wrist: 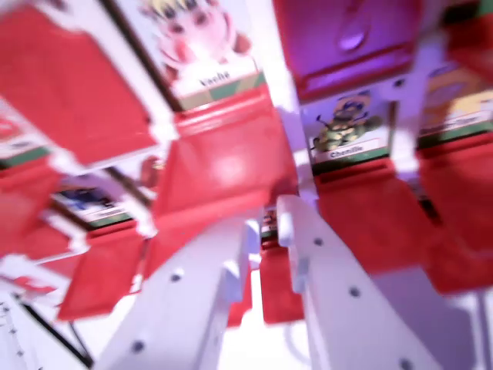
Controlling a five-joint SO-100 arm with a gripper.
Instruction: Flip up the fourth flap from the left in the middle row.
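**One blurred wrist view, the flip apparently not finished**

One picture is all I have, from the camera on the wrist, and it is smeared by motion. I see the gripper [266,231] as two white fingers [331,285] rising from the bottom edge, their tips close together with only a narrow gap between them. A small strip of card and red shows in that gap, but I cannot tell whether the fingers are pinching it or merely standing in front of it.

Beyond the tips lies a game board [289,108] with white dividers and rows of red flaps. Two picture cards stand exposed: a pink animal card [204,46] at the top, and a green caterpillar card [347,127] toward the wrist view's right. Just beyond the tips is a large red flap [223,173], lying below the pink animal card; I judge this, or the small flap at the fingertips, to be the one I am after.

Blur and the close framing stop me counting rows or columns, so I cannot confirm which flap is fourth. Board edges are cut off on every side but the lower one. I judge the flip as under way at most, with the lift not visibly complete.
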